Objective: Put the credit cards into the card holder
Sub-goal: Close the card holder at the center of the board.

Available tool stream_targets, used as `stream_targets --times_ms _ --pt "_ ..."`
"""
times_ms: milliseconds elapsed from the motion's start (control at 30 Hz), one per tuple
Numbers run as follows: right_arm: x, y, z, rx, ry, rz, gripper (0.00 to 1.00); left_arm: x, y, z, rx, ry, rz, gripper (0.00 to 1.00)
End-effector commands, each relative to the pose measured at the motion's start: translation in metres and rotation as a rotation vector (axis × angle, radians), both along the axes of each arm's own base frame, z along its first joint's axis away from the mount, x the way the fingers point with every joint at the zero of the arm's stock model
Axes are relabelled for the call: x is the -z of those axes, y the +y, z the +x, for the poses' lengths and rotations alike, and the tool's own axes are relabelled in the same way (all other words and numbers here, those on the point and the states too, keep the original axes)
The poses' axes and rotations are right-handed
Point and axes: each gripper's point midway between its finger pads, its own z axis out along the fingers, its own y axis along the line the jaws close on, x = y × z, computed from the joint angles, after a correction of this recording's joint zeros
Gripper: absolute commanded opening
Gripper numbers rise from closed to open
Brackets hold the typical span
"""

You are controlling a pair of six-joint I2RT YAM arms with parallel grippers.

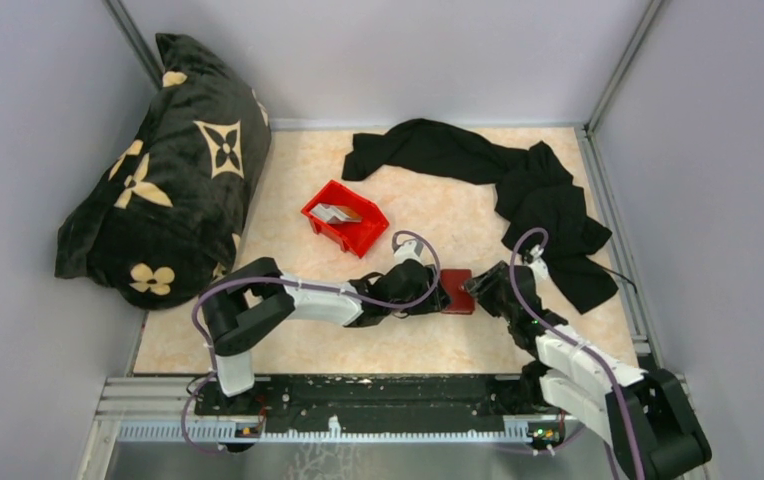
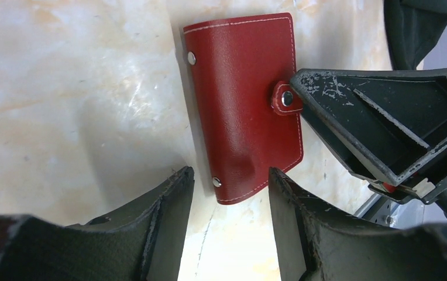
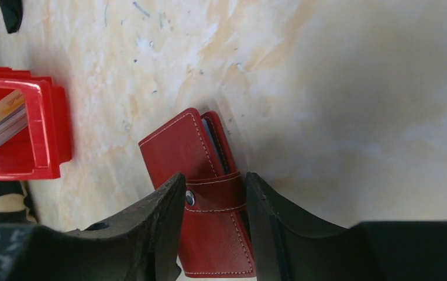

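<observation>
Dark red leather-like folding card holder point(image 2: 241, 105) lies shut and flat on the pale marbled table point(image 2: 63, 105), one end just ahead of the left pincer point(image 2: 230, 175), whose jaws stand open either side of it. We see the right pincer point(image 3: 215, 181) opposite, jaws parted astride the holder's snap strap point(image 3: 218, 199). Thin pale grey rectangular credit cards point(image 3: 2, 120) sit stacked in a bright red plastic bin point(image 3: 40, 117), well off to the right pincer's left.

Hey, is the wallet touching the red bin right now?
Apart. The right wrist view shows a strip of bare table between the wallet and the red bin.
</observation>
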Motion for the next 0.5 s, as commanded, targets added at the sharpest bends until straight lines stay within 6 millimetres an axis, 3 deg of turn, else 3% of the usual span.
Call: stream_targets --times_ms 0,267,467 --pt "0.01 0.014 -0.008 -0.027 0.05 -0.001 0.44 0.105 0.123 -0.047 -0.046 0.191 0.489 0.6" --pt "0.008 0.036 -0.007 -0.071 0.012 0.035 0.44 0.101 0.147 -0.048 -0.112 0.181 0.509 0.59" --pt "0.01 0.034 -0.009 -0.081 -0.006 0.025 0.44 0.103 0.148 -0.043 -0.124 0.177 0.522 0.59"
